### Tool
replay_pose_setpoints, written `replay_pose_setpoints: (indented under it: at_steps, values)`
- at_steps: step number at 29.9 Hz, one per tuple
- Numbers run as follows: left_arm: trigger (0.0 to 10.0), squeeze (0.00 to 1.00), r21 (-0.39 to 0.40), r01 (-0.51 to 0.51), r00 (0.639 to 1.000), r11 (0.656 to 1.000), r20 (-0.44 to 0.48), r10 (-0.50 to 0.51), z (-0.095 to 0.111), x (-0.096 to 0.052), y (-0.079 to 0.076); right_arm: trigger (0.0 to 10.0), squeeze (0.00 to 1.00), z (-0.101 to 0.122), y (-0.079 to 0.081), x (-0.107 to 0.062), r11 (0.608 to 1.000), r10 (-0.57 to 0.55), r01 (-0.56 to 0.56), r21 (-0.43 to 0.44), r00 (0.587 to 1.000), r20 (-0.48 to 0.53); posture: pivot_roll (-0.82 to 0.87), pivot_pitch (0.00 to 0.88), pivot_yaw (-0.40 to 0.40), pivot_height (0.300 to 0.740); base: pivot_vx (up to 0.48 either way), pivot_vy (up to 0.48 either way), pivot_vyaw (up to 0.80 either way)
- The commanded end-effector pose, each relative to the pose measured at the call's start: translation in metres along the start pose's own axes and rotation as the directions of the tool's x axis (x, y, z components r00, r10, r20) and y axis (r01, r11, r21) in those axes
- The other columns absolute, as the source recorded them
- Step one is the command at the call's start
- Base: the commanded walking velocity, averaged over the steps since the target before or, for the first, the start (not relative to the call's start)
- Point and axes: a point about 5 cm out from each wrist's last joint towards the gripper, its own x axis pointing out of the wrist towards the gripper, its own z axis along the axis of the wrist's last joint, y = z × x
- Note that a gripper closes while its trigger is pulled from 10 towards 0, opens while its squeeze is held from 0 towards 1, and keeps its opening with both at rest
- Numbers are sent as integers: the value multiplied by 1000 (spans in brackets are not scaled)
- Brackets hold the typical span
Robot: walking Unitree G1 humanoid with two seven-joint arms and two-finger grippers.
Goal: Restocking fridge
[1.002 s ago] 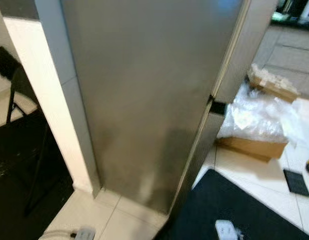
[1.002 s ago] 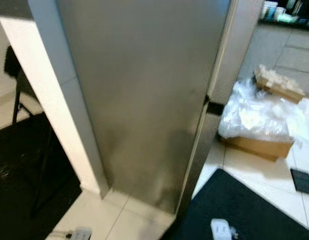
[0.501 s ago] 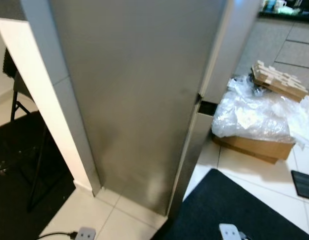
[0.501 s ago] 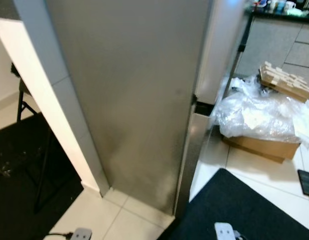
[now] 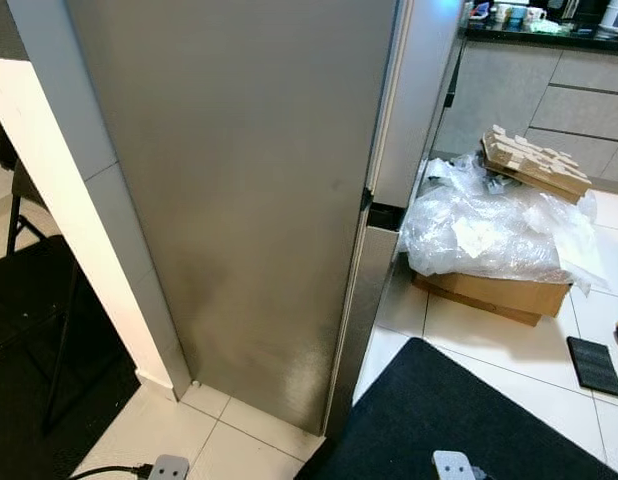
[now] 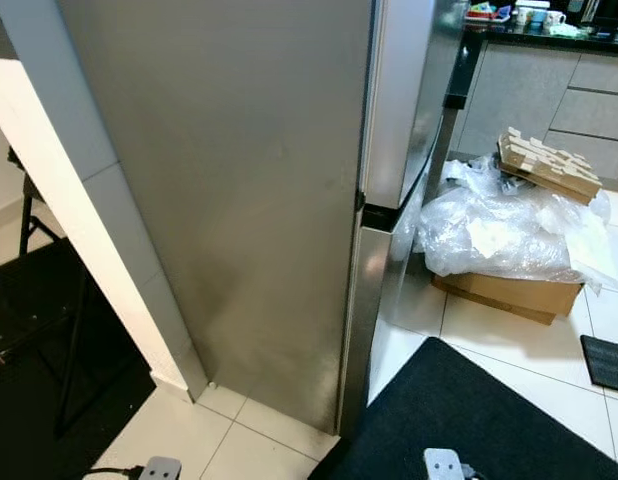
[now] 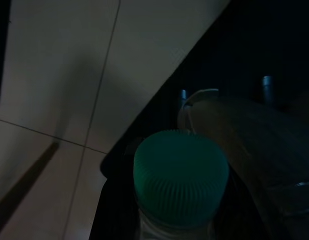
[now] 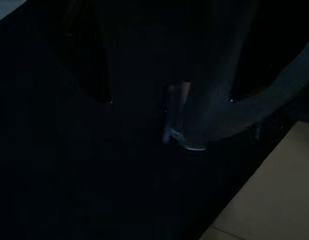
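**Colleague:** What is in front of you?

**Me:** The biggest thing I see is the fridge (image 5: 259,190), a tall steel body with its side panel facing me. Its doors are on the right edge and look closed. A white wall (image 5: 69,220) stands against its left side. Below is pale tiled floor (image 5: 489,340), with a dark mat (image 5: 439,410) at the fridge's lower right corner.

**Colleague:** Anything else on the floor?

**Me:** To the right of the fridge, a cardboard box (image 5: 499,293) sits under a heap of clear plastic wrap (image 5: 489,225), just beside the lower door. Behind it lies a stack of flat cardboard pieces (image 5: 534,160), near grey cabinets (image 5: 549,100). A small dark pad (image 5: 594,365) lies on the tiles near the mat's right edge. A black chair (image 5: 39,330) stands left of the wall, and part of my own arm shows by the fridge's left corner.

**Colleague:** And the grippers?

**Me:** My left wrist camera is dim, but I see a bottle (image 7: 180,180) with a green ribbed cap up close, over the mat's edge and the tiles. The left gripper (image 7: 194,150) is clamped on it. The right gripper (image 8: 182,125) hangs over the mat in deep shade; I cannot tell how its fingers stand.
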Motion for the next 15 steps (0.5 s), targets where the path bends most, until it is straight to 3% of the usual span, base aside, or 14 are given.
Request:
replay_pose_setpoints:
  at_steps: [1,15]
  values:
    - [10000,0,-19,18,999,1000,-29,-18,-8,0,-8,10000,0,1,-8,-1,1000,-21,21,10,1000,5,109,0,-3,740,0,0,0]
    - [10000,0,-20,4,1000,1000,-26,-4,-7,0,-6,10000,0,0,-8,-2,1000,-18,18,12,1000,5,109,0,-3,740,0,0,0]
